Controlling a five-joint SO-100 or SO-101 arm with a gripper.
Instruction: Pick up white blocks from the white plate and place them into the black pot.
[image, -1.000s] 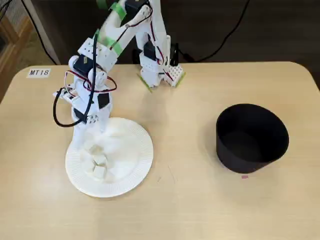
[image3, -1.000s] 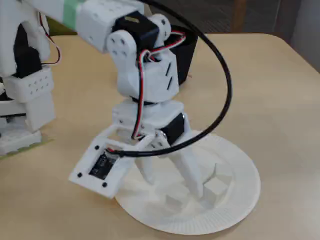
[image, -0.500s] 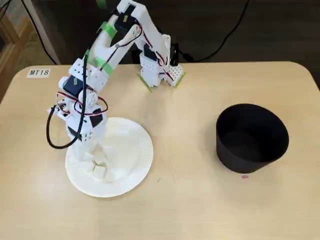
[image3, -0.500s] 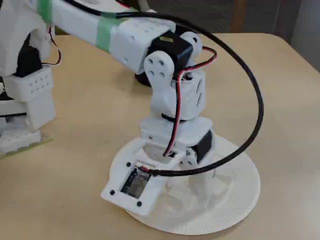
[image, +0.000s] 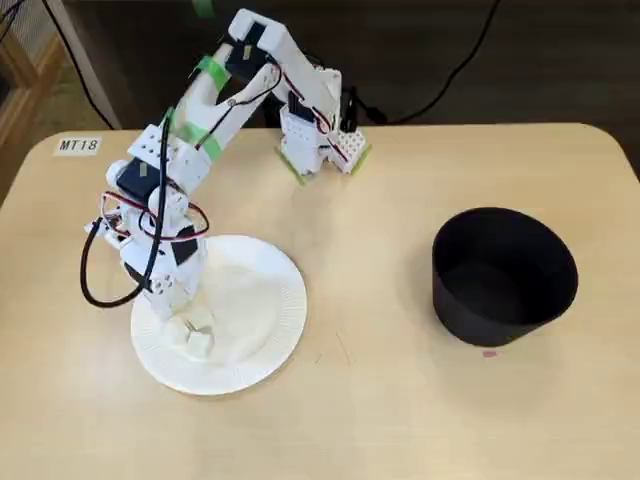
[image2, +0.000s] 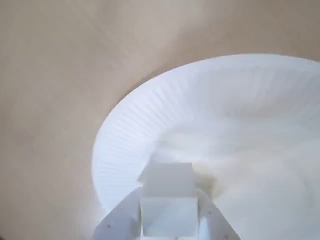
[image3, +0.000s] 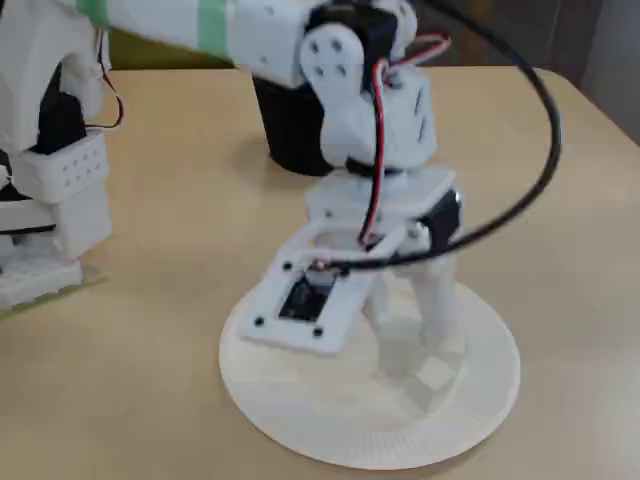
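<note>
Gripper (image2: 167, 220): white printed plastic, two tapered fingers, lowered over the left part of the white plate in a fixed view; jaws narrow, closed around one white block (image2: 167, 200), which the wrist view shows seated squarely between the fingers.

White plate (image: 270, 300): round, paper-like, finely ribbed rim, smooth shallow centre; lies directly beneath the gripper.

White blocks, remainder: small cream cubes with flat faces. Two show just beside the gripper tips in a fixed view (image: 197, 340); one lies at the fingers' foot in a fixed view (image3: 433, 375). Exact count is unclear, white on white.

Black pot (image: 505, 275): matte, round, straight-walled, without handles; stands well apart from the gripper, far to its right in a fixed view. Nothing is discernible in its dark interior.

Counter (image: 380, 400): pale wood-grain laminate, rounded corners.

Surroundings: a looping black cable (image: 95, 280) hangs beside the gripper's wrist; green tape (image: 212, 70) bands the arm; a label reading "MT18" (image: 78, 145) sits well behind the gripper.
</note>
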